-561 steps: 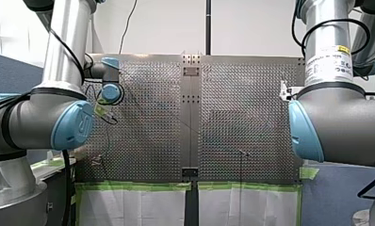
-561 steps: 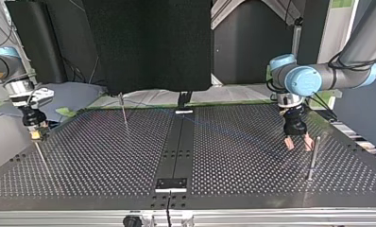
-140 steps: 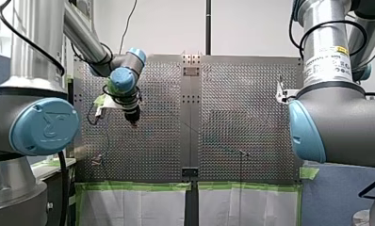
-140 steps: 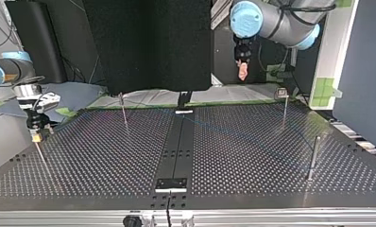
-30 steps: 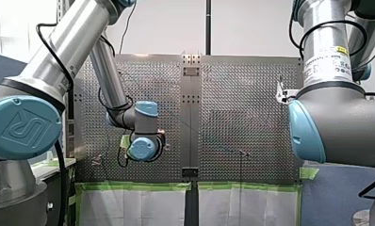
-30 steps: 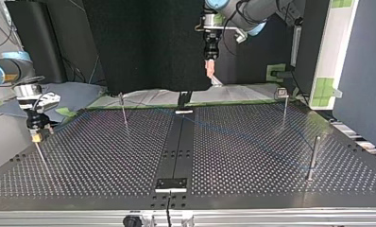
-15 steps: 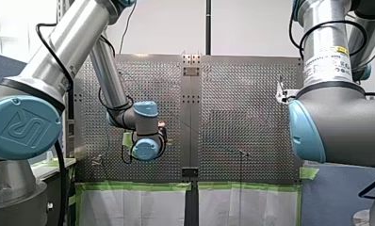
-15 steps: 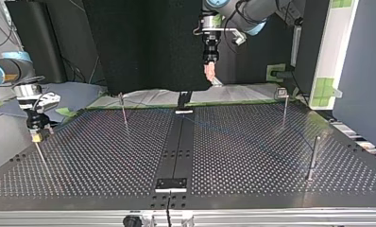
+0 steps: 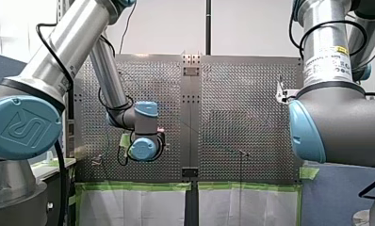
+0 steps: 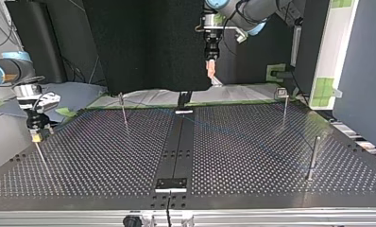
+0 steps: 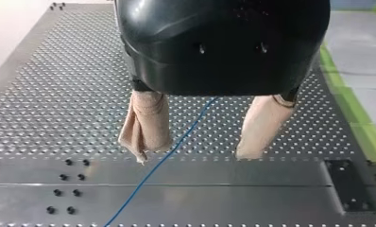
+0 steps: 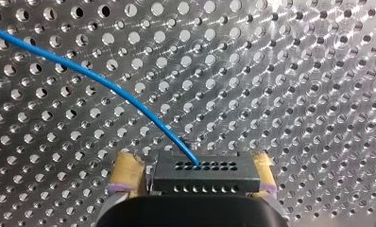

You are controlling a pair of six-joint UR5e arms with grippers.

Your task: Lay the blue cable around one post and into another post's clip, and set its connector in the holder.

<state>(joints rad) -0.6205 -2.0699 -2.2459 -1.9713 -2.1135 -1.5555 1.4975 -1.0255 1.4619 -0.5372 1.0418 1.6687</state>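
Observation:
A thin blue cable (image 12: 106, 85) runs across the perforated plate into a black connector (image 12: 202, 182). My right gripper (image 12: 195, 161) is shut on that connector, a yellow pad on each side of it. In the top view my right gripper (image 10: 35, 136) hangs low over the table's left edge, just above a thin rod (image 10: 42, 158). My left gripper (image 11: 193, 153) is open with nothing between its beige pads. It hovers high over the plate, with the cable (image 11: 183, 135) lying on the table below it. In the top view my left gripper (image 10: 210, 70) hangs above the far edge near the middle.
Three slim posts stand on the table (image 10: 252, 156) in the top view: one at the far left of centre (image 10: 123, 111), one at the far right (image 10: 284, 106) with a small head, and one nearer at the right (image 10: 313, 156). A dark centre strip (image 10: 176, 151) splits the plate.
My left arm's wrist moved well over toward the table's middle and stayed there. My right arm has stayed still with the connector.

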